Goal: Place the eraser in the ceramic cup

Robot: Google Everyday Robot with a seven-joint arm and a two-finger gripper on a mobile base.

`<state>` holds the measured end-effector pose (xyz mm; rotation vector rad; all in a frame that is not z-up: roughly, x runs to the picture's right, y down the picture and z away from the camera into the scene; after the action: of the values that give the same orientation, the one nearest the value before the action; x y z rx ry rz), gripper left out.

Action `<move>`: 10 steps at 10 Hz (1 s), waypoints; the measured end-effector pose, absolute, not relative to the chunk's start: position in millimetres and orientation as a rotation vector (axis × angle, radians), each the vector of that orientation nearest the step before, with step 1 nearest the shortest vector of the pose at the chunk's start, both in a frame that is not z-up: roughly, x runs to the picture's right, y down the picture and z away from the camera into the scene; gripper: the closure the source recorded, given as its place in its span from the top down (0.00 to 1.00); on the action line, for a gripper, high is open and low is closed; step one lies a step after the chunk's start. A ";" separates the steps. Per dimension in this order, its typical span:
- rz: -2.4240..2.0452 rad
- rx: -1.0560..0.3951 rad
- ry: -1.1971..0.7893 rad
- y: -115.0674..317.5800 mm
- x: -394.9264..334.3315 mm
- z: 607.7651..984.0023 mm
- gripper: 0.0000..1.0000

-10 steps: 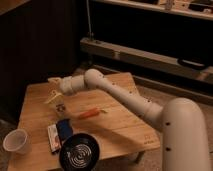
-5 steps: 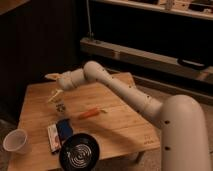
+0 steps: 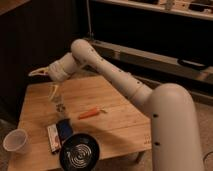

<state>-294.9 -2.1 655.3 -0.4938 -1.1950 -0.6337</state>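
Observation:
The eraser (image 3: 52, 137), a small flat white block with dark markings, lies on the wooden table (image 3: 120, 125) near the front left, beside a blue flat object (image 3: 64, 128). At the table's front left corner stands the ceramic cup (image 3: 16, 141), white and upright. My gripper (image 3: 43, 83) hovers over the back left part of the table, well above and behind the eraser. It is open, one finger pointing left and the other down, with nothing between them.
A wide black bowl (image 3: 80, 152) sits at the front edge, right of the eraser. An orange stick-like object (image 3: 91, 113) lies mid-table, and a small clear cup with a dark print (image 3: 61, 106) lies under the gripper. Dark shelving stands behind the table.
The arm has swung the gripper a little to the left and slightly up over the back left of the table. The objects on the table have not moved.

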 end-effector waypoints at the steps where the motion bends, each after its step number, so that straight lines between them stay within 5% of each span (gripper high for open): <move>1: -0.646 -0.526 -1.092 7.1 -294.2 660.7 0.80; 4: -0.639 -0.460 -0.781 37.5 -264.3 665.3 0.80; 10: -0.606 -0.322 -0.662 54.4 -235.9 649.0 0.80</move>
<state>-235.9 54.4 649.0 -0.3218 -0.6617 -0.6059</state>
